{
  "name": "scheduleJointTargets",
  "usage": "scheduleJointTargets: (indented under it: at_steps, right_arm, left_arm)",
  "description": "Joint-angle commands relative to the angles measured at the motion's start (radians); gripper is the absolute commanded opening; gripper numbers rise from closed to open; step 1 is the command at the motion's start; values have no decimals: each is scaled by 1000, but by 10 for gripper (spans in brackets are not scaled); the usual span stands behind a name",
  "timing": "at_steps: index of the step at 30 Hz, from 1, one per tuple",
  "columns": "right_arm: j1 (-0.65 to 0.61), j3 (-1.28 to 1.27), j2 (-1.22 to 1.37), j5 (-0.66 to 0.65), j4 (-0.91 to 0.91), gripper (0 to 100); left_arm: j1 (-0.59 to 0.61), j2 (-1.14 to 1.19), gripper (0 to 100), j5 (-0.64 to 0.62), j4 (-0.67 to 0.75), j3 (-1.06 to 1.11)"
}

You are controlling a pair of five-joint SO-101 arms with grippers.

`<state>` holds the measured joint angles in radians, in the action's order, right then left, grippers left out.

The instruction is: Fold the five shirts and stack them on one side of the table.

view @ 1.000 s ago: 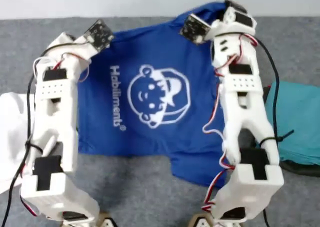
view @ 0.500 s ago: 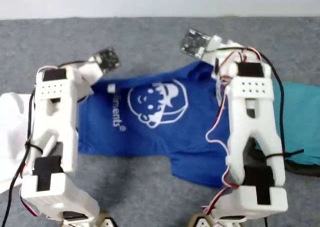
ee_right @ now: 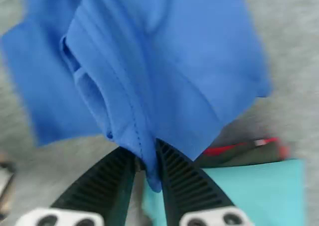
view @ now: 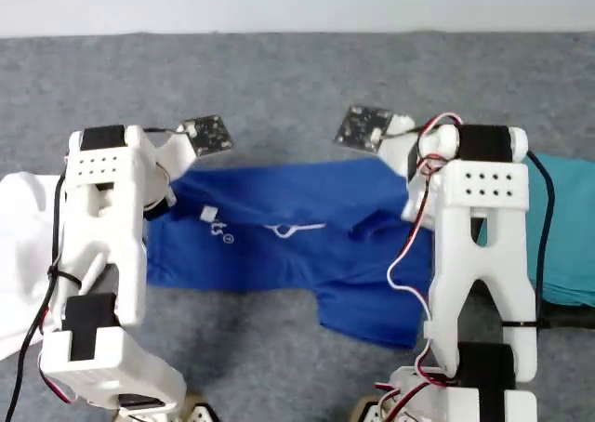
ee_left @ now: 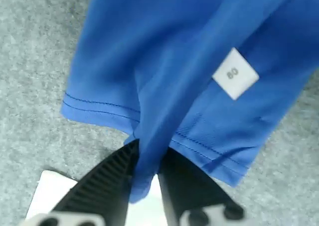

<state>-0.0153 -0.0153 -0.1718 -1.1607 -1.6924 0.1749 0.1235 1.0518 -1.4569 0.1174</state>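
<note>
The blue shirt lies across the middle of the grey tabletop, btwn the two arms, doubled over on itself. Near hem is flat on the surface; far part is gathered into a ridge w/ both ends pinched. Only a thin sliver of its white print shows at the fold line. One corner of the shirt sticks out toward the near edge, by the right arm's base.

On the left gripper the jaws are nearly closed, clamped on a bunched pleat of blue fabric close to a stitched hem; the cloth runs from there down to the tabletop. A small white size tag sits on the shirt just beyond the grip. In the high view it is right beside the left arm's wrist.

On the right gripper the jaws are likewise almost together, squeezing a fold of the shirt along a seam, w/ fabric draping away below.

A teal shirt lies at the right edge of the tabletop, partly under the right arm and next to the blue one; touching or overlapping, can't tell. In the right wrist view a red item peeks out btwn teal and blue; can't tell what it is. A white garment lies at the left edge, beside the left arm.
</note>
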Motion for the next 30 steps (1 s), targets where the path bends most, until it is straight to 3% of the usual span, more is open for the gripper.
scheduleJointTargets:
  at_steps: [1, 13, 21, 25, 30]
  right_arm:
    - [8, 52, -51, 3, -104, 9]
    - [5, -304, -208, 21, -97, 9]
    - [7, -373, -245, 21, -94, 11]
    - [7, -373, -245, 23, -93, 21]
    - [13, -368, -254, 26, -90, 136]
  left_arm:
    - [-6, -57, 15, 14, -12, 21]
    - [2, -57, 16, 44, -5, 145]
    - [2, -69, 38, 43, -17, 145]
    - [20, -71, 85, 46, -110, 97]
    - [87, -71, 87, 75, -222, -5]
